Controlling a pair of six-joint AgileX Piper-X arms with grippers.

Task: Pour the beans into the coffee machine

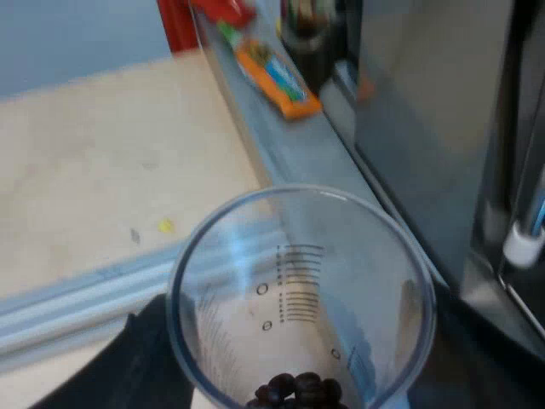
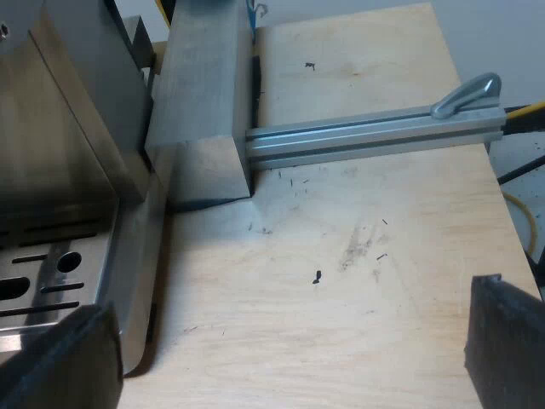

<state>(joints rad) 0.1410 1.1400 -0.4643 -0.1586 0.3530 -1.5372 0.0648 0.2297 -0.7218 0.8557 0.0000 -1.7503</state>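
Because the beans must not spill before they reach the hopper, we hold the measuring glass with its mouth toward the wrist and the beans lying at its bottom. The left pincer is closed around the lower part of the glass, and a black finger presses against its wall on each side. The glass hangs above the bench, just beside the steel side of the coffee machine.

We judge that nothing is poured yet. The hopper is on top of the machine, so the glass has to go up and over before it is tipped.

Edges to watch:
- The rim of the glass is near the machine's side wall, so a sideways swing could strike it.
- A metal rail crosses the bench under the glass.
- An orange packet lies farther off, close to the machine's foot.

The right pincer is spread wide and holds nothing. We see it above bare bench, near the edge of the drip tray. A metal block and a lever lie beyond it, well apart from the fingers. We judge there is open room on that side, so the right arm does not obstruct the pour.
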